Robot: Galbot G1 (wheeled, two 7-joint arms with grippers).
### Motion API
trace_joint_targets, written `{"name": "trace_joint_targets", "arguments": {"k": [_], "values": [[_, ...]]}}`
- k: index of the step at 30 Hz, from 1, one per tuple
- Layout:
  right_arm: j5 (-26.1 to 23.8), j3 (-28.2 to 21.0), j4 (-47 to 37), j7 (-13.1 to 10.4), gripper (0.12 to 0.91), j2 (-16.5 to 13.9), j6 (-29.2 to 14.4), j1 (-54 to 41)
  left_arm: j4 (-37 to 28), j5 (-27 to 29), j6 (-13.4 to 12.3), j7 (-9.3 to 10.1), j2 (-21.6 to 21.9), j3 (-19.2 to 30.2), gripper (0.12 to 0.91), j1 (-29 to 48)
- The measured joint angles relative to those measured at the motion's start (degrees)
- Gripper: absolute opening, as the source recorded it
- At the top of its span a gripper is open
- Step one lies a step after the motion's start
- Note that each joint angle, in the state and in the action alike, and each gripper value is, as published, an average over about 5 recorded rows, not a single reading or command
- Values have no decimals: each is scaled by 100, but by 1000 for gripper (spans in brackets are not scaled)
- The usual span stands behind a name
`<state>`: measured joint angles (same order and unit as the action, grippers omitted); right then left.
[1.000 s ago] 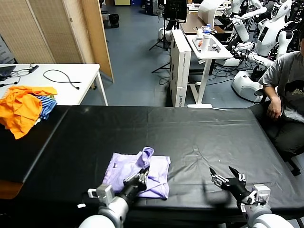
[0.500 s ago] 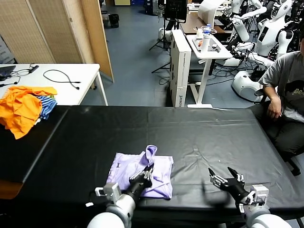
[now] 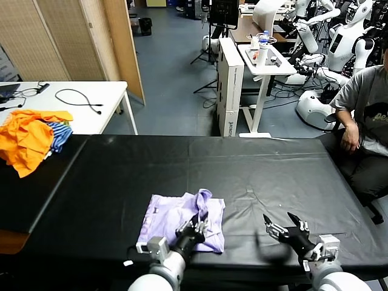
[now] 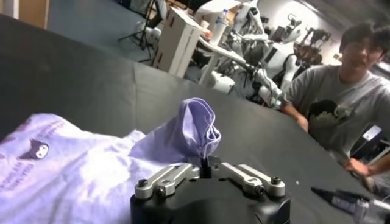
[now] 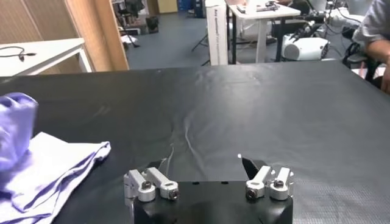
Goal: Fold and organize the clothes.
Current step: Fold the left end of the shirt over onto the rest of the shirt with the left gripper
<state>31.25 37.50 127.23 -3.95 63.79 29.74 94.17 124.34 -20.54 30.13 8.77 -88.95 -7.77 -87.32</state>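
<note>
The T-shirt (image 3: 182, 221) lies on the table (image 3: 273, 176), left of the right hand (image 3: 285, 228).

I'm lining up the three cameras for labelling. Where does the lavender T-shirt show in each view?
Head view: the lavender T-shirt lies near the front edge of the black table, under the left gripper.
Left wrist view: it fills the lower left, with a raised bunch just ahead of the fingers.
Right wrist view: it sits at the left edge.
Shared landmark: the raised fabric bunch.
</note>
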Motion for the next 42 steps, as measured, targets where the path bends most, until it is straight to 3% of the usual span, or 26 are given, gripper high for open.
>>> {"name": "trace_joint_targets", "arguments": {"k": [4, 7, 10, 15, 24, 31, 34, 42], "values": [[68, -127, 20, 61, 907, -107, 1, -72, 44, -223, -33, -91, -25, -58, 820, 37], [258, -270, 76, 153, 907, -208, 16, -138, 157, -430, -87, -149, 46, -237, 894, 97], [548, -482, 98, 185, 907, -336, 45, -258, 230, -541, -140, -201, 241, -569, 905, 225], [829, -984, 24, 29, 907, -494, 141, -622, 223, -805, -86, -225, 802, -1191, 907, 469], [802, -2110, -175, -58, 907, -547, 190, -1444, 155, -591, -286, -462, 1868, -2045, 907, 370], [555, -2862, -434, -255, 901, -553, 298, -1968, 155, -360, -372, -506, 2044, -2404, 907, 172], [432, -3017, -513, -311, 816, -558, 327, -2032, 153, -311, -392, -514, 2037, -2509, 907, 78], [207, -2978, -545, -479, 330, -567, 420, -1944, 47, -255, -509, -620, 2056, -2796, 907, -95]]}}
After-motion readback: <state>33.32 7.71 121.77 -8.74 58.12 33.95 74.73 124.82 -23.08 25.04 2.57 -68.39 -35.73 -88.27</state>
